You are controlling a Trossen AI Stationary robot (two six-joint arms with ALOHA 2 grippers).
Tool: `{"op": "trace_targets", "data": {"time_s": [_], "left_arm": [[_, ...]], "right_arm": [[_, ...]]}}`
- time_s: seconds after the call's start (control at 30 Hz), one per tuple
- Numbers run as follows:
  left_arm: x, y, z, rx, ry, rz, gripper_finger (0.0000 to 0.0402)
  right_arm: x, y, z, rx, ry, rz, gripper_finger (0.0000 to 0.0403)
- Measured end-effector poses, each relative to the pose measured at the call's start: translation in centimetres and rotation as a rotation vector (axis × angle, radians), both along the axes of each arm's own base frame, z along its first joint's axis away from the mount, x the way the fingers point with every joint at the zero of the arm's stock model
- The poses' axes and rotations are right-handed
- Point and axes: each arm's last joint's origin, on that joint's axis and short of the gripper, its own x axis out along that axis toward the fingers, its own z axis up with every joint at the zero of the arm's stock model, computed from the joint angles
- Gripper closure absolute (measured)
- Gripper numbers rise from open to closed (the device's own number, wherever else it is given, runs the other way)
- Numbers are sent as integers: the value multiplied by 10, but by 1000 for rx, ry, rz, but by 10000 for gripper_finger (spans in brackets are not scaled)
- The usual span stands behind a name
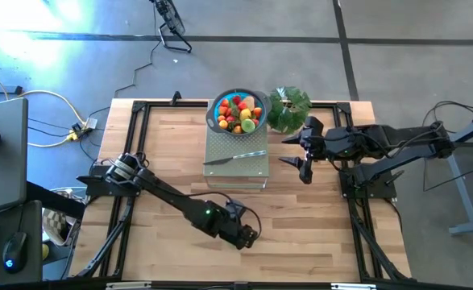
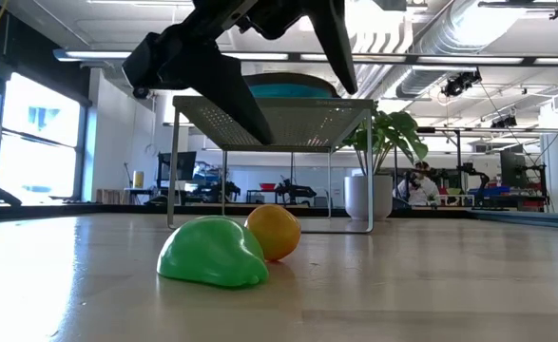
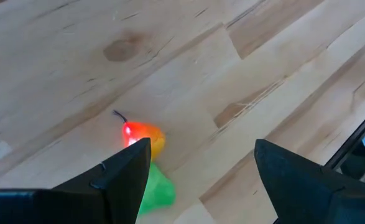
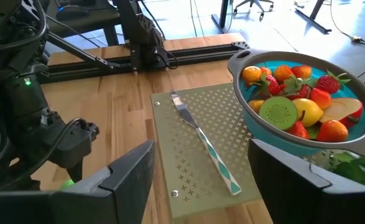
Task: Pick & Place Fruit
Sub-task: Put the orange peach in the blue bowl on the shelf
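Left gripper (image 1: 248, 236): is being held low over the near middle of the table (image 1: 163, 145), fingers (image 3: 129, 171) spread wide with nothing between them.
Loose fruit: a green pear-shaped piece (image 2: 212, 254) and an orange-red piece (image 2: 273, 232) are lying on the bare wood, touching each other, directly under the left gripper; both are being seen past its fingers in the left wrist view.
Right gripper (image 1: 303, 159): is being held above the table just right of the perforated stand (image 1: 236, 161), fingers (image 4: 123, 174) set wide apart, nothing gripped.
Bowl (image 1: 238, 111): blue, is being kept on the far end of the stand, heaped with red, orange, yellow and green fruit (image 4: 294, 99).
Knife (image 1: 234, 158): is lying on the stand, near side of the bowl.
Plant (image 1: 288, 109): is standing just right of the bowl, at the far edge.
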Motion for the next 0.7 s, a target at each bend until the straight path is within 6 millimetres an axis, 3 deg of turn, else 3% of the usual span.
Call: {"op": "trace_targets", "data": {"time_s": [0.4, 0.7], "left_arm": [[1, 1, 0, 5, 14, -62, 121], [3, -2, -12, -117, 61, 65, 121]], "right_arm": [[-3, 0, -5, -7, 58, 6, 152], [-4, 0, -7, -12, 83, 6, 152]]}}
